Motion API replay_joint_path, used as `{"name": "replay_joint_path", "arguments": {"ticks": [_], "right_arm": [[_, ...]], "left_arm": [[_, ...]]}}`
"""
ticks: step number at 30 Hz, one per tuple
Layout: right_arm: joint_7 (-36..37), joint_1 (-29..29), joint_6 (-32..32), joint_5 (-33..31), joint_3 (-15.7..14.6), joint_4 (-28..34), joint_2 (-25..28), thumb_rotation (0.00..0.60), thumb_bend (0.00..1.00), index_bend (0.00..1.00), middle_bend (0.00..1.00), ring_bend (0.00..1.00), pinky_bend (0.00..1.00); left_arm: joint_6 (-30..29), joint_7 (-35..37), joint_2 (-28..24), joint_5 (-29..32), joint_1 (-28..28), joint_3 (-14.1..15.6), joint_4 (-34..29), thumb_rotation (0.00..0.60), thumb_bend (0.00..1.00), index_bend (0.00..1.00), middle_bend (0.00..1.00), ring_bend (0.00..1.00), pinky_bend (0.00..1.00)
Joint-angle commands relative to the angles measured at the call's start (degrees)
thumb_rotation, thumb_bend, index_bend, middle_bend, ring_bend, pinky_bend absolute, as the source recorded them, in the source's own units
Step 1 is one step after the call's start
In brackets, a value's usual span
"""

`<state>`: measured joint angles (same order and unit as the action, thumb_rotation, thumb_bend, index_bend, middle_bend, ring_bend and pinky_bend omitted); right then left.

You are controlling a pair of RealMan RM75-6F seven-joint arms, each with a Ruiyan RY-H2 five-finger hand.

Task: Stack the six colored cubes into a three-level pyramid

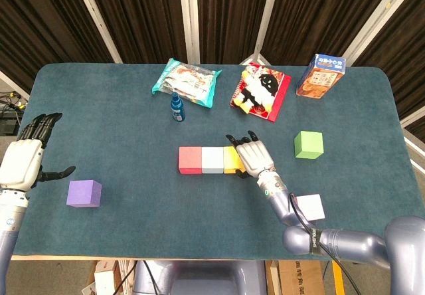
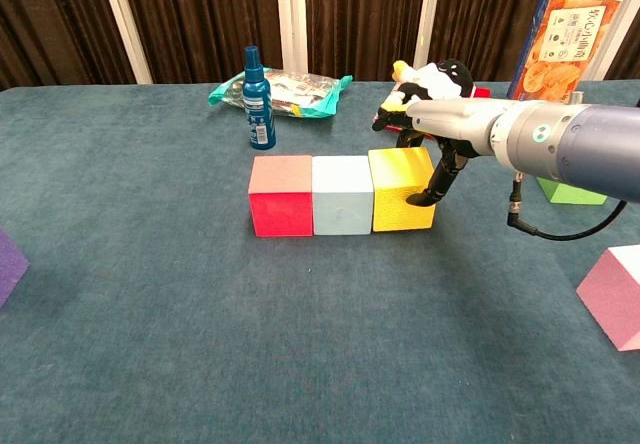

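Three cubes make the bottom row in the middle of the table [image 1: 119, 115], while three lie loose: nearest the robot, the pink cube [image 2: 615, 294] at its right and the purple cube [image 1: 84, 193] at its left, just beside the left hand [image 1: 22, 162], which hangs with fingers spread and holds nothing. Further in, the red cube [image 2: 281, 195], pale blue cube [image 2: 342, 194] and yellow cube [image 2: 401, 188] sit touching side by side. The right hand [image 1: 250, 156] is at the yellow cube's right side with its thumb on the near face and fingers behind; it seems to grasp rather than press, though the chest view does not settle that. Pushing harder risks sliding the whole row or skewing it, which would leave a poor base for the second level. Lifting away carelessly could drag the yellow cube back out. Beyond, the green cube [image 1: 309, 144] waits, and further off the spray bottle [image 2: 259, 99] and snack packs [image 1: 186, 81] could be knocked by a wide reach.
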<state>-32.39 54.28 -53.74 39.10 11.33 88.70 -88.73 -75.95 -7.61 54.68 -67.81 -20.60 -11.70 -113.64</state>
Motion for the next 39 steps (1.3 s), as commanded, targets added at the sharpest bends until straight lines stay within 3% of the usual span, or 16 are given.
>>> {"name": "replay_joint_path", "arguments": {"ticks": [1,39], "right_arm": [[0.0,0.2,-0.2,0.0,0.0,-0.2,-0.3,0.600,0.33,0.00,0.33,0.21,0.00],[-1.1,1.7,-0.2,-1.9,-0.4,-2.6,-2.4,0.600,0.33,0.00,0.33,0.21,0.00]], "left_arm": [[0.0,0.1,0.0,0.0,0.0,0.0,0.1,0.600,0.14,0.00,0.05,0.04,0.11],[0.6,0.3,0.0,0.4,0.2,-0.4,0.6,0.600,0.14,0.00,0.05,0.04,0.11]]}}
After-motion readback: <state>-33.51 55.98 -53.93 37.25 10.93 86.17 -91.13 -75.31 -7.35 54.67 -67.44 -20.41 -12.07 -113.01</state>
